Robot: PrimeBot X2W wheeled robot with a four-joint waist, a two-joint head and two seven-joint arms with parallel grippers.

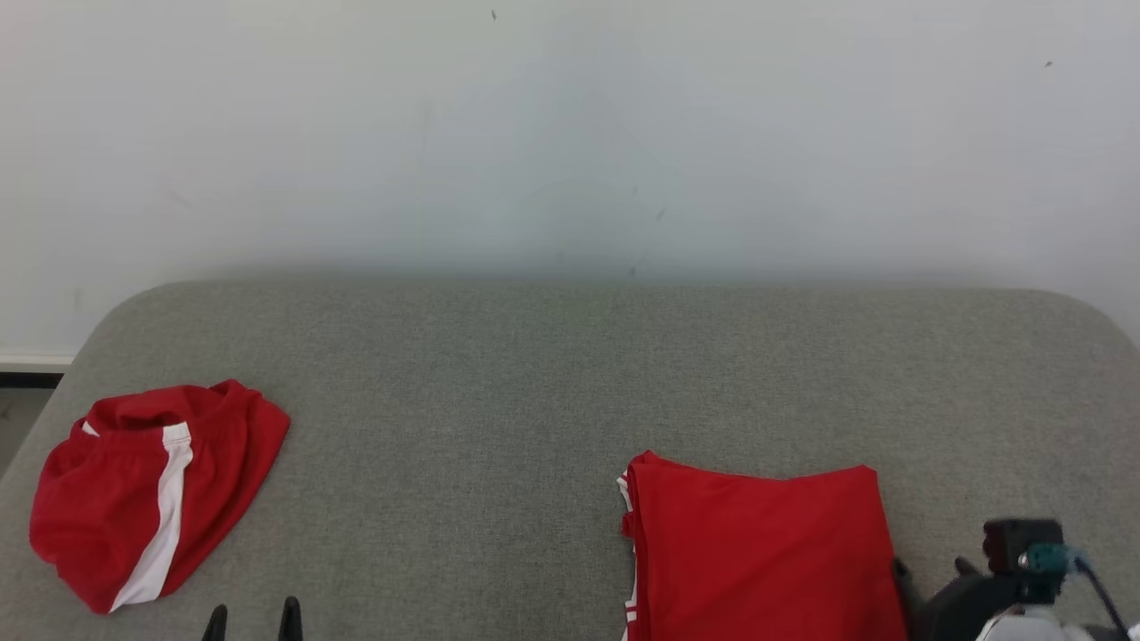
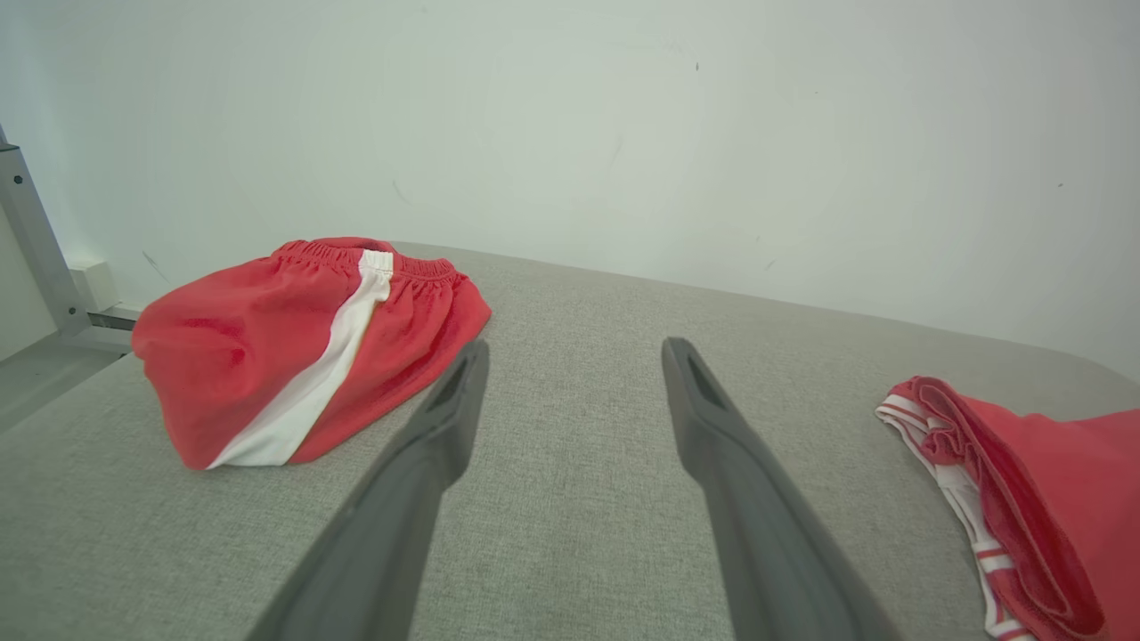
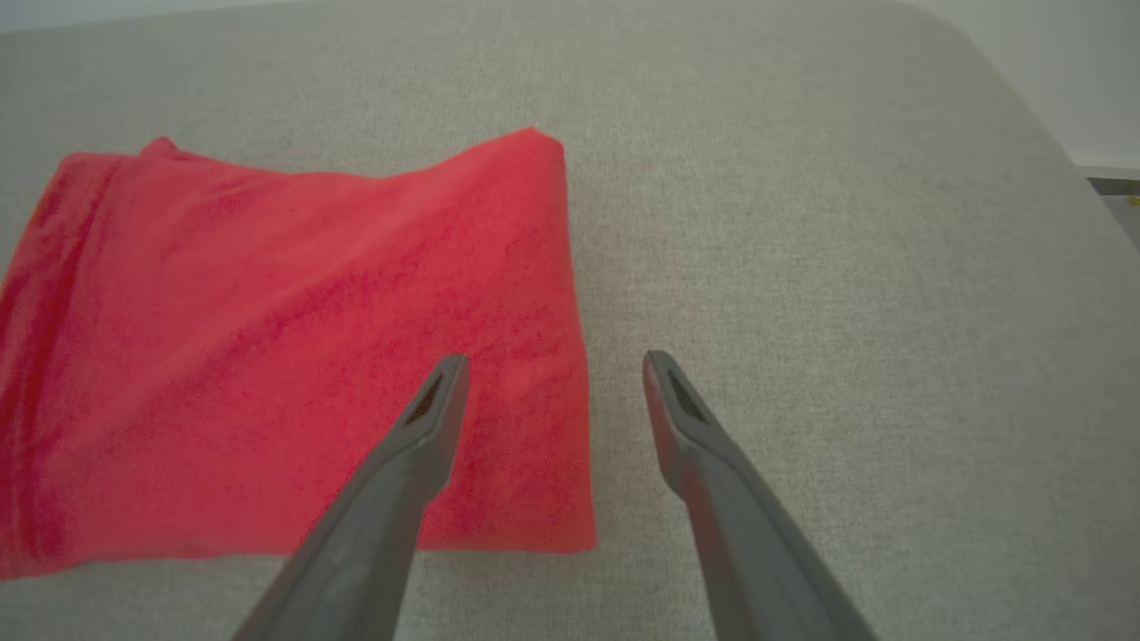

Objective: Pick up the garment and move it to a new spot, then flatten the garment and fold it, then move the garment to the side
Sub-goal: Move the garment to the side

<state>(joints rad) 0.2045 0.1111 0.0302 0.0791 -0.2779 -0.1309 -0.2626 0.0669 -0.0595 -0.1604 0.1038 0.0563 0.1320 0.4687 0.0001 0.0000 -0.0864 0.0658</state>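
At the near edge of a grey fabric-covered table (image 1: 534, 401), the left gripper (image 1: 252, 619) hangs with jaws spread, holding nothing. Towards the near right corner, the right gripper (image 1: 931, 570), also spread and empty, sits at the right edge of a folded red garment (image 1: 757, 552). The garment's layered, white-trimmed edges face left. Its near end is cut off, so its long axis is unclear. By the left edge lie crumpled red shorts (image 1: 151, 490), lengthwise near to far, waistband farthest. A pale wall (image 1: 570, 133) stands behind.
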